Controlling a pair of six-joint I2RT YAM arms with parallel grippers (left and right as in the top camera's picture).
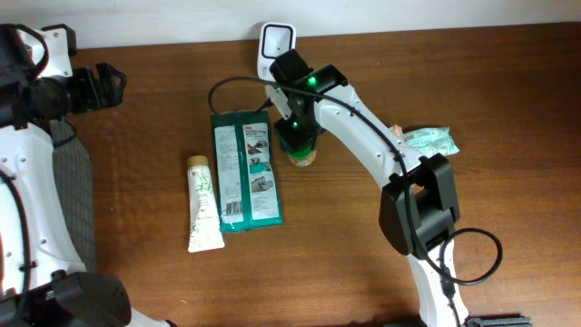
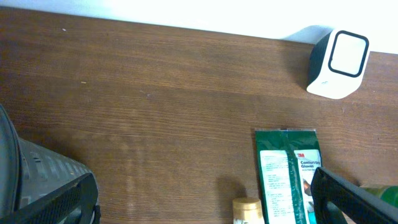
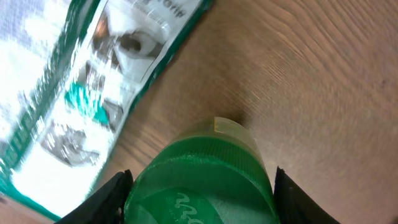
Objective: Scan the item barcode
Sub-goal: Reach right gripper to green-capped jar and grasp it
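A jar with a green lid (image 1: 301,156) stands upright on the wooden table, just right of a flat green packet (image 1: 245,173). My right gripper (image 1: 298,141) reaches down over it. In the right wrist view the ribbed green lid (image 3: 199,180) fills the gap, and both black fingers (image 3: 109,199) press against its sides. The white barcode scanner (image 1: 276,44) stands at the table's back edge, behind the jar, and shows in the left wrist view as well (image 2: 339,62). My left gripper (image 1: 107,84) hovers open at the far left, holding nothing.
A cream tube (image 1: 203,204) lies left of the green packet (image 2: 289,174). A teal pouch (image 1: 431,139) rests at the right, beyond my right arm. A grey ribbed container stands along the left side. A black cable (image 1: 222,86) loops from my right gripper.
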